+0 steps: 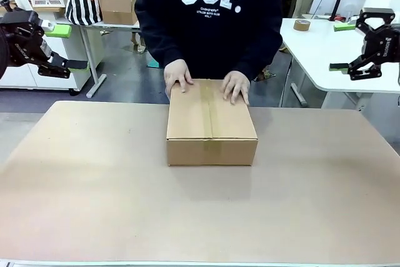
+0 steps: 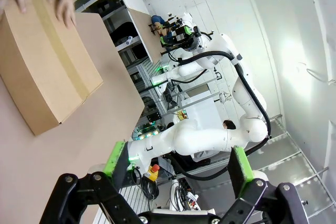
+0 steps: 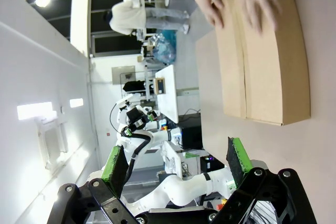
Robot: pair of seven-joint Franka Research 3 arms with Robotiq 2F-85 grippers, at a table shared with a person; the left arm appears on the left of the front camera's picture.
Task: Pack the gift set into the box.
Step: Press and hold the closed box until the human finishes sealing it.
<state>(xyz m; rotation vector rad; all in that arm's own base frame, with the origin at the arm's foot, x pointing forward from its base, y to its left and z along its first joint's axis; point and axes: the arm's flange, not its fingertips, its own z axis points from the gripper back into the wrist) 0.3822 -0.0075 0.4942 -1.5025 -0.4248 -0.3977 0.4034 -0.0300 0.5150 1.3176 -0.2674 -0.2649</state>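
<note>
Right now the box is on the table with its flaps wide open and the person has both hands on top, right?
No. The box has its flaps shut flat, not wide open; the front view shows it. It is on the table, and the person has one hand and the other hand on top.

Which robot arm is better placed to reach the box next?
Right, but barely. The left gripper and right gripper both hang open, raised off to the sides; in the front view the right looks slightly nearer the shut box, where the person's hands rest.
</note>
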